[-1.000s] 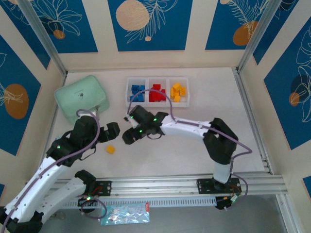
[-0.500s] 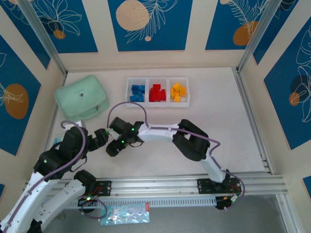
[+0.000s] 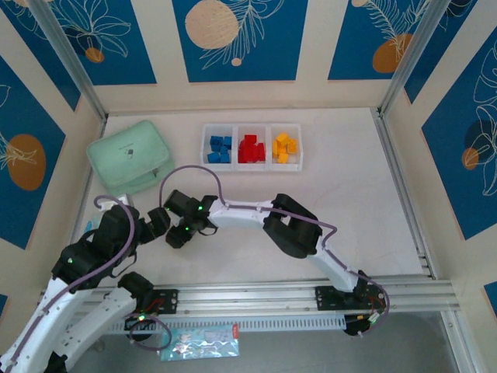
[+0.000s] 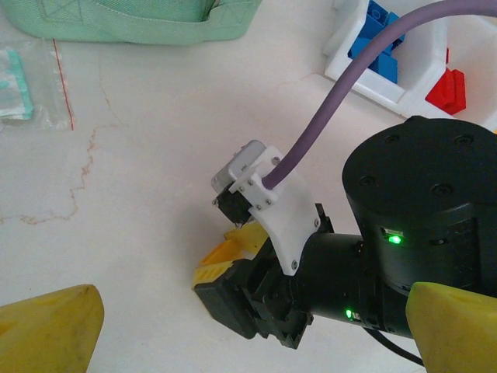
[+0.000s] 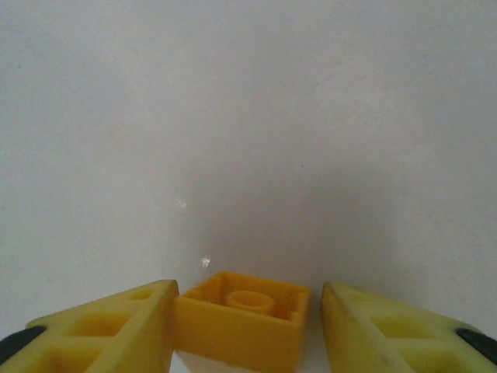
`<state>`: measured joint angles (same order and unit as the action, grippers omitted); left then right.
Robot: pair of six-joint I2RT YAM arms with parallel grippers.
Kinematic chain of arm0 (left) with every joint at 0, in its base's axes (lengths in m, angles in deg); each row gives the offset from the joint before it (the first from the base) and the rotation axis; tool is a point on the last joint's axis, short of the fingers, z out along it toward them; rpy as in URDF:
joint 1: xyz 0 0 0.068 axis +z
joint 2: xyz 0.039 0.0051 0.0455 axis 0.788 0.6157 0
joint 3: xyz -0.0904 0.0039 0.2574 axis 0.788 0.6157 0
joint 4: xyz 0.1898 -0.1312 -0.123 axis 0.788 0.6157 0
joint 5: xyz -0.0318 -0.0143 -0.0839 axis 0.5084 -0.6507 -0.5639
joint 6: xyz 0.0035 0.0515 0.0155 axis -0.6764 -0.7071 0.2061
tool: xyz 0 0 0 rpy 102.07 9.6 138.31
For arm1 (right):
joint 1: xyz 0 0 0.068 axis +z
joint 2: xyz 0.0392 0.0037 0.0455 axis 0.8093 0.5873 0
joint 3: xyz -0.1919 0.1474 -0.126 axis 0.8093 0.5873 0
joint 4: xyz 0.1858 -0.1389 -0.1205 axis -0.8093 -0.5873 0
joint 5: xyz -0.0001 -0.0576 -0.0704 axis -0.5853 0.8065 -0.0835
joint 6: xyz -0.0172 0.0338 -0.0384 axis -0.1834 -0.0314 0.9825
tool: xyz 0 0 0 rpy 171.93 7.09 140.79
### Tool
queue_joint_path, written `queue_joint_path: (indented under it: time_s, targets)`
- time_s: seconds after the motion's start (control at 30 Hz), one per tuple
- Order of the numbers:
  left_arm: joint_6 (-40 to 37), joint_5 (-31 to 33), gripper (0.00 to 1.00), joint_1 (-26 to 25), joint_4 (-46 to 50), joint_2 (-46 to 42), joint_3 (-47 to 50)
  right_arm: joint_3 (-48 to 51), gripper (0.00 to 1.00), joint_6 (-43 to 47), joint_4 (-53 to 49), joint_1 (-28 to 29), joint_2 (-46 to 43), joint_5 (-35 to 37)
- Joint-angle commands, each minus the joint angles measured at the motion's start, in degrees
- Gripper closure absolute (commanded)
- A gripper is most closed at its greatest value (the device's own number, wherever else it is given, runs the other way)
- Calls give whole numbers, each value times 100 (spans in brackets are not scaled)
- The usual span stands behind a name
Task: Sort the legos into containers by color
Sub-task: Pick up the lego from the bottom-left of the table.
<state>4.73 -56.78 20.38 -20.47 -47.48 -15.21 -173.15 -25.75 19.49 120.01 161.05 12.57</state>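
A yellow lego (image 5: pixel 241 322) lies hollow side up on the table between the fingers of my right gripper (image 5: pixel 248 301). The left finger touches the brick and a narrow gap remains at the right finger. In the top view the right gripper (image 3: pixel 178 237) points down at the table's near left, right beside my left gripper (image 3: pixel 158 222), which is open and holds nothing. The left gripper (image 4: pixel 252 330) looks onto the right gripper's fingers (image 4: pixel 217 268). The containers (image 3: pixel 252 130) stand at the back, holding blue legos (image 3: pixel 220 148), red legos (image 3: pixel 248 148) and yellow legos (image 3: pixel 284 146).
A mint-green lidded box (image 3: pixel 130 159) sits at the back left, near the left arm. A small clear plastic bag (image 4: pixel 19 85) lies on the table beside it. The right arm's purple cable (image 3: pixel 186 172) arches over the table toward the tray.
The right arm swung left and toward the near edge, down over the yellow lego, and its jaws narrowed around it. The left arm drew back slightly, its jaws unchanged.
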Motion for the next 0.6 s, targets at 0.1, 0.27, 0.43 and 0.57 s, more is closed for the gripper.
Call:
queue_joint_path:
  time_s: [0.1,0.27,0.43,0.57]
  targets:
    - [43,66,0,51,-118,-37,-16,249,64,-138,-91,-155,-591,-81]
    - [-201,-126,0,50,-477,77,5,870,69,-575,119,-565,-1493,-265]
    - [-526,-390,0,51,-1046,425,-17,1484,72,-1034,35,-1327,-2395,-74]
    - [-740,-727,0,50,-1667,861,-10,1775,72,-1170,-220,-2122,-2890,392]
